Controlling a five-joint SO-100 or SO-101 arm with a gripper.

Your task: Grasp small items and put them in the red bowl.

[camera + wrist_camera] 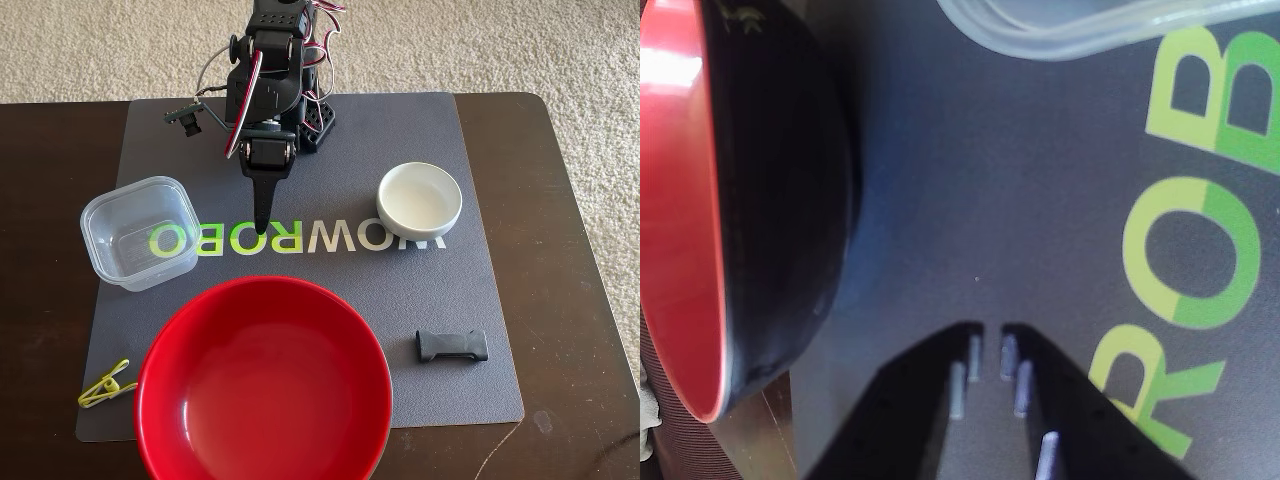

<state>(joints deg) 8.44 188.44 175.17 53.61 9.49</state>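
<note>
The large red bowl [263,385] sits empty at the mat's front centre; the wrist view shows its rim and dark outer wall [680,200] at the left. My gripper [262,228] points down over the mat lettering, behind the red bowl and right of the clear square tub [95,215]. Its fingertips are almost together with nothing between them [990,335]. The tub's edge also shows at the top of the wrist view [1090,30]. The small white bowl [420,197] sits to the right. The black clip [452,346] lies front right. The yellow-green clothespin [107,385] lies front left.
All things lie on a grey mat [400,290] with green and white lettering, on a dark brown table [570,250]. The arm's base [285,110] stands at the mat's back edge. Beige carpet [560,45] surrounds the table.
</note>
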